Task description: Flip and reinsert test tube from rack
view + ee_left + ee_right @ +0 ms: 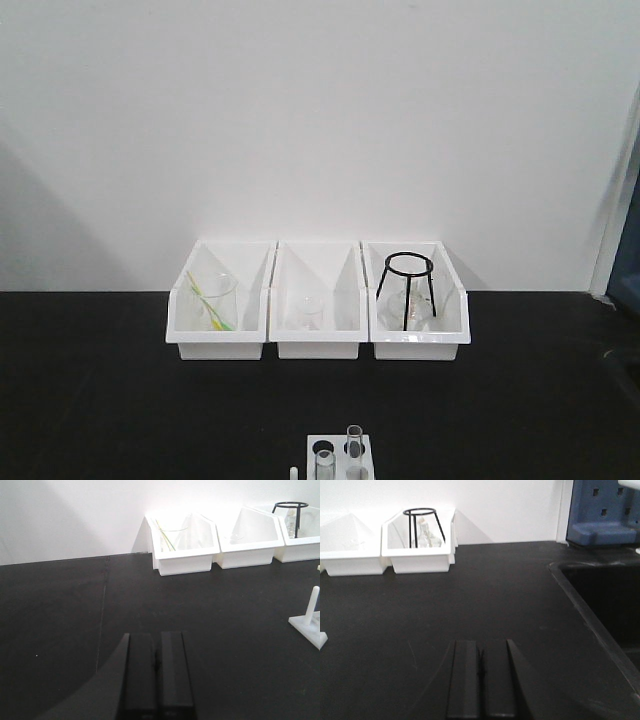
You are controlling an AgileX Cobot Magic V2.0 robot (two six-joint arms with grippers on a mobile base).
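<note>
While the small white plastic rack point(339, 458) holding a clear glass test tube point(354, 441) sits bottom centre in the front view, we see both wrist views showing our left gripper point(158, 672) and right gripper point(481, 680) pressed closed, empty.

Three white open-front bins stand side by side on the black bench point(110, 400) against the white wall point(320, 110). The left bin point(220, 345) holds a clear beaker point(215, 297) with a yellow-green stick point(210, 300) leaning in it; the middle bin point(318, 345) holds a small clear glass item point(305, 315). The right bin point(415, 345) holds a black wire tripod stand point(407, 285) over clear glassware, and a dark sink basin point(605, 600) is recessed into the bench at the right.
</note>
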